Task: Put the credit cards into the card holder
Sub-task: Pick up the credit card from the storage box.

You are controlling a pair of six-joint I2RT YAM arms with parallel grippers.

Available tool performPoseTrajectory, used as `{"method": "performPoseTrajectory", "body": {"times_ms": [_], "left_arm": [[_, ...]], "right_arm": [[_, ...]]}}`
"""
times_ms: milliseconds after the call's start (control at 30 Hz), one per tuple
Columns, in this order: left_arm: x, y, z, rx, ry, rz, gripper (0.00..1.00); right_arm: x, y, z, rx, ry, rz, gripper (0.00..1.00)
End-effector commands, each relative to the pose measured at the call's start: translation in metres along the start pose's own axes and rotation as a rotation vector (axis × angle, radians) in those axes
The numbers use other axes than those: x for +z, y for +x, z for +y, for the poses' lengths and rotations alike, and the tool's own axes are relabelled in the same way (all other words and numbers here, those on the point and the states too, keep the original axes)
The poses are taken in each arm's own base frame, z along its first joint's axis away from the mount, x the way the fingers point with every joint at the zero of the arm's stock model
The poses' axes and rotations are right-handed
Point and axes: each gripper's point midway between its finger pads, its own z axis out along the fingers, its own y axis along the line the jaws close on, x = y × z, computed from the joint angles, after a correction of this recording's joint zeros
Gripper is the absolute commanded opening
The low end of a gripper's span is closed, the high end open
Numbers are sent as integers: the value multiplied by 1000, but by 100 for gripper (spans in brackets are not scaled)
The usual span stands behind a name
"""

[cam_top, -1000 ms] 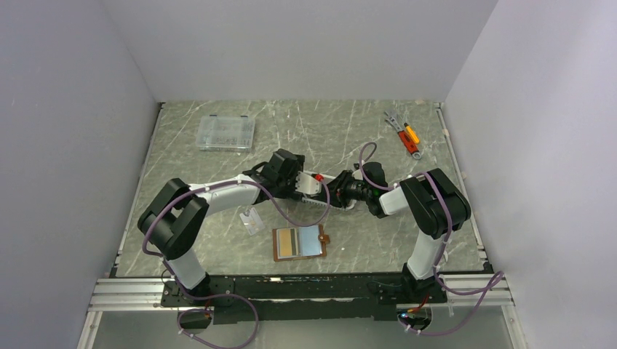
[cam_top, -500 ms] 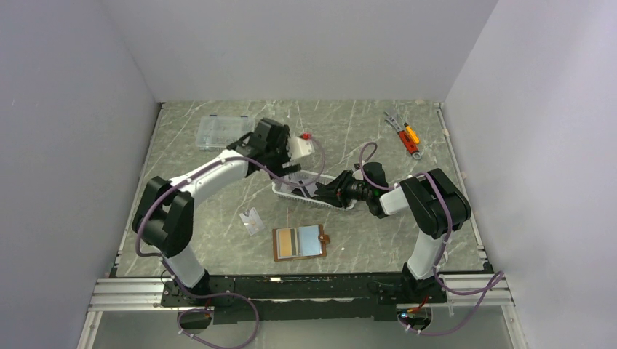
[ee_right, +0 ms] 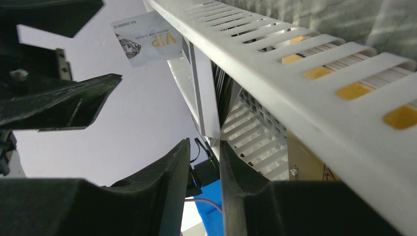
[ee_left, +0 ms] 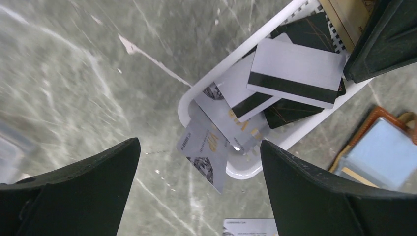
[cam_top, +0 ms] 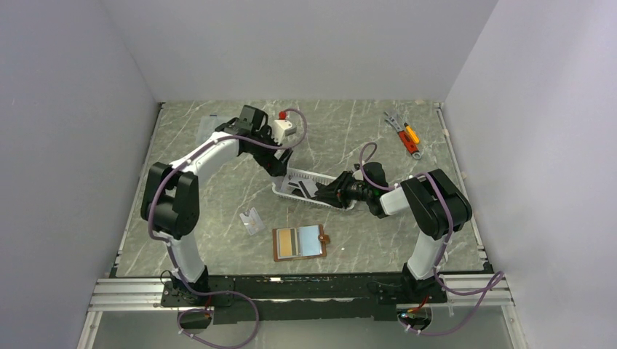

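Top view: left gripper [cam_top: 280, 164] hangs over the far-left end of the white slotted basket [cam_top: 285, 191], pointing down, fingers spread wide, nothing in them. Right gripper [cam_top: 321, 195] lies low against the basket's near side. Card holder [cam_top: 300, 242] lies open and flat on the bench [cam_top: 349, 138], nearer the arm bases than the basket and apart from both grippers. A striped card sits in its left half. Clear plastic piece [cam_top: 252, 220] lies just left of it. Left wrist view: jaws fully apart and empty. Credit cards [ee_left: 295, 73] lie jumbled in the basket directly below: grey with a black stripe, black, and one orange-gold at the top edge. A silver VIP card [ee_left: 209, 147] hangs over the basket's rim, seen between the two fingers but lower down and untouched. The card holder's pale blue inside shows at lower right. Right wrist view: fingers nearly together, tips at the end of a white card with a black stripe in the basket. Dark card edges show inside the basket just beyond the fingertips. The VIP card shows at upper left, well apart from this gripper.
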Motion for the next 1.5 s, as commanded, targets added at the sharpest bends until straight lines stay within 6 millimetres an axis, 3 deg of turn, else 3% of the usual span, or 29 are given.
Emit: {"method": "performPoseTrajectory", "body": {"times_ms": [0, 233, 333, 500, 633, 733, 1100, 1300, 1467], "left_arm": [[0, 11, -14, -211, 131, 0, 99], [2, 20, -13, -244, 142, -2, 99], [6, 21, -15, -247, 161, 4, 93], [7, 24, -12, -237, 153, 8, 75], [6, 23, -12, -220, 156, 6, 47], [6, 24, -10, -211, 149, 8, 33], [1, 17, -5, -163, 127, -7, 0], [-23, -19, -16, -126, 187, -85, 0], [-36, -26, -12, -98, 149, -83, 0]], "right_arm": [[-3, 2, -9, 21, 38, 2, 31], [-3, 2, -11, 22, 41, 2, 30], [-3, 3, -11, 21, 44, 3, 29], [-3, 2, -10, 10, 46, -3, 28], [-3, 2, -9, 9, 46, -1, 28], [-3, 2, -9, 8, 46, 0, 28], [-5, -1, -5, -43, 73, -8, 31], [-14, -8, -6, -133, 209, -25, 38], [-21, -10, 3, -203, 258, -23, 40]]}}
